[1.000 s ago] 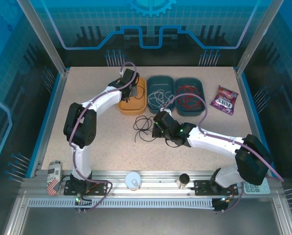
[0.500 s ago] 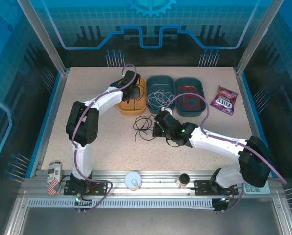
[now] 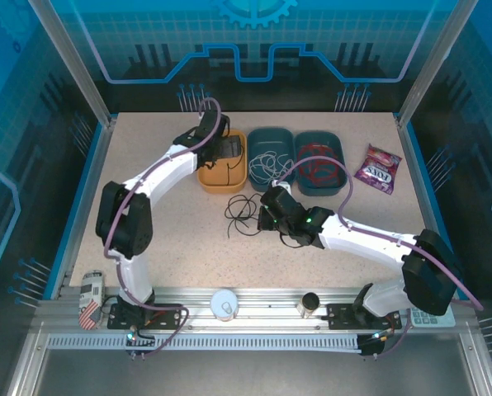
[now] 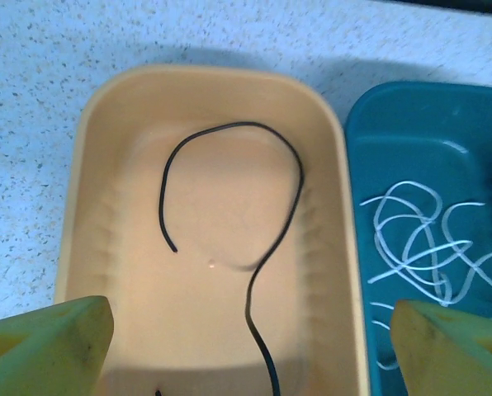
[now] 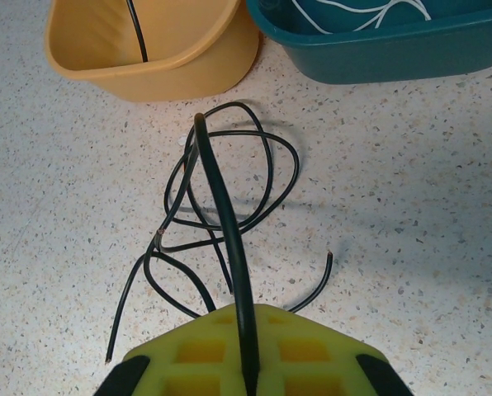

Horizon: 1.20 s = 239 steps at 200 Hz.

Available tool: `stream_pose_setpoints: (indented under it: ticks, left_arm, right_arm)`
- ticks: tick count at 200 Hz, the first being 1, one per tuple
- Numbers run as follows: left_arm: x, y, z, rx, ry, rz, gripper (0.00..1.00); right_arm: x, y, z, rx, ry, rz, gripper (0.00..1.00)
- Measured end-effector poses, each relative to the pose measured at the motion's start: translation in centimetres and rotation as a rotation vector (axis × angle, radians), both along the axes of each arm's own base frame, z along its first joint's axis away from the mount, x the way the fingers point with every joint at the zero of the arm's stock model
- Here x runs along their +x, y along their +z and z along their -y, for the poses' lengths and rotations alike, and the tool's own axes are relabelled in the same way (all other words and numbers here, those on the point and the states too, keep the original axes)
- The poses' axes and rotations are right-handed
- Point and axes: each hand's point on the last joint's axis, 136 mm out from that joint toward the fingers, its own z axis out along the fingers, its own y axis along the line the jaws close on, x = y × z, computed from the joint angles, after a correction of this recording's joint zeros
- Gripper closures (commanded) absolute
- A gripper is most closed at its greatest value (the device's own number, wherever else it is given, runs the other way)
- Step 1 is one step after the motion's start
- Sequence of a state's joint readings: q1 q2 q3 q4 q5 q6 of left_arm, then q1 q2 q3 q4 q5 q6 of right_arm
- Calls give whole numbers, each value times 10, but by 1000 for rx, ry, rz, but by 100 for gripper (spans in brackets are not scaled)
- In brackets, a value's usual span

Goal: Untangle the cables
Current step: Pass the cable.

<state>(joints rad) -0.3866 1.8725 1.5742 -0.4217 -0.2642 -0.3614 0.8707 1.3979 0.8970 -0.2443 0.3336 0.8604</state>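
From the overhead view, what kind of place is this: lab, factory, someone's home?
Most likely a robot lab test cell, not a home. A speckled table sits inside an aluminium frame with blue-lit panels; the left arm and right arm are bolted to a rail at its near edge.

Top external view; no word or number can be read in full. Purple snack packet (image 3: pixel 378 167), lying on the right side of the table: white brand lettering on a darker band, too small to make out. Small can (image 3: pixel 90 302) at the near left corner, beside the frame rail: a stars-and-stripes flag print on its label, any wording illegible. Keypad device (image 3: pixel 428 316) at the near right corner: rows of pale keys, their characters too small to tell. Back panel: a blue gear-shaped emblem (image 3: pixel 255 10) at top centre, set above angular line graphics. Wrist views: nothing legible.
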Motion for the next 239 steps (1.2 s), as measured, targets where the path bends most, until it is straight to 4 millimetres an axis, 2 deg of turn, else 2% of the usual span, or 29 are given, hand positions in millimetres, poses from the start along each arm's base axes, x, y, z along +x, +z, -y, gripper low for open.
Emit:
stream_pose_setpoints:
  ticks: [15,35,74,98,117,137,175,215,239]
  left_arm:
    - [-10,16,1,-23,-21,20,1]
    - [-28,28,2,-66,-48,28,1]
    - [-84,31,8,-180,-150,2,1]
    - [-116,30,12,-260,-208,-5,1]
    - [-136,31,15,-317,-244,-2,1]
    - [-153,35,16,-356,-275,13,1]
    - [-176,49,19,-435,-328,71,1]
    - [-197,55,29,-526,-409,98,1]
    - [-208,56,39,-581,-483,97,10]
  right_arm:
    - [0,1,0,0,0,1,93]
    - [0,2,1,3,0,3,93]
    - [-1,10,1,-10,36,35,92]
    - [-4,21,0,-54,103,73,92]
    - [-5,42,-3,-91,156,113,91]
    - [-2,74,-5,-108,187,177,91]
    - [-3,125,2,-115,211,261,90]
    - [-6,147,6,-141,233,272,91]
    - [-9,152,8,-154,245,263,91]
